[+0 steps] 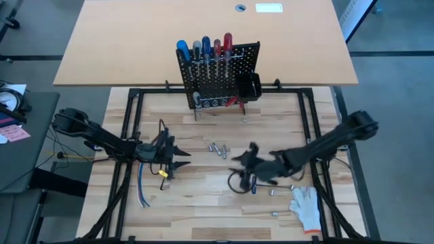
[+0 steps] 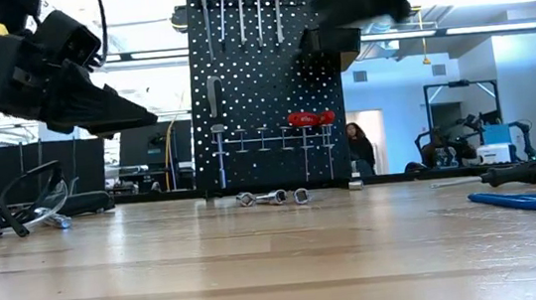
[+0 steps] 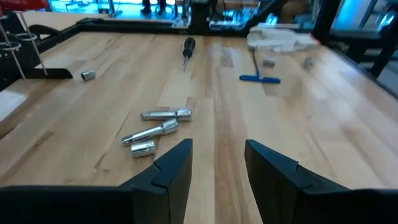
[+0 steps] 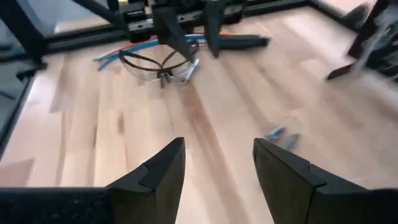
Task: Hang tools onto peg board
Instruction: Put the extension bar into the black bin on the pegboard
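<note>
The black peg board (image 1: 218,73) stands upright at the table's far middle. Screwdrivers with blue, grey and red handles (image 1: 203,49) hang along its top, and red-handled pliers (image 2: 310,119) hang low on it. Several metal bits (image 3: 155,129) lie loose on the wood in front of it. A black screwdriver (image 3: 188,46) and a blue T-handled key (image 3: 260,78) lie further right. My left gripper (image 3: 217,146) hovers open at the table's left middle, pointing right at the bits. My right gripper (image 4: 217,146) hovers open at the right middle, pointing left, with nothing between its fingers.
A white glove (image 1: 306,207) lies at the near right. Safety glasses (image 4: 163,65) and coloured cables (image 4: 121,55) lie under the left arm. A small black bin (image 1: 247,87) sits on the board's right side. A black frame (image 1: 135,95) rims the wooden top.
</note>
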`<action>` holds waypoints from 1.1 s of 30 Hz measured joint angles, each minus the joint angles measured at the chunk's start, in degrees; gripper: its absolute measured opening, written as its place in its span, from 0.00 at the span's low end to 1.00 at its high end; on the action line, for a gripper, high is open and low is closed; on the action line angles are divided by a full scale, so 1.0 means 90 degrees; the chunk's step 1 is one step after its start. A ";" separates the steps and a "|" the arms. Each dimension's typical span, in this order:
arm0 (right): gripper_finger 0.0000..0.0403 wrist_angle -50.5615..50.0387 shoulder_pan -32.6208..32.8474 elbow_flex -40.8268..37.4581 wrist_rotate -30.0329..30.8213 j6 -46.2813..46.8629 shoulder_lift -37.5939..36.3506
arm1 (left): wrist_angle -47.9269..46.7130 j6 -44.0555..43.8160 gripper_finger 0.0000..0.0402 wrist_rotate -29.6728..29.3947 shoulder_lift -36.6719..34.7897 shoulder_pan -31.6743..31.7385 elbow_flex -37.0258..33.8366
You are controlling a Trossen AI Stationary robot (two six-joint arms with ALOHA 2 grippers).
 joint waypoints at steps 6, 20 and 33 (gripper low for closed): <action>0.59 0.1209 -0.0466 -0.0113 0.0107 0.0894 0.1627 | -0.0934 0.0077 0.36 -0.0032 0.0002 0.0000 0.0206; 0.69 -0.1226 -0.1386 0.1176 -0.0358 0.2893 0.3022 | -0.1056 0.0544 0.36 -0.0037 0.0000 0.0002 0.0206; 0.14 -0.2127 -0.1481 0.1191 -0.0755 0.2912 0.2906 | -0.0885 0.0806 0.36 -0.0040 0.0000 0.0002 0.0206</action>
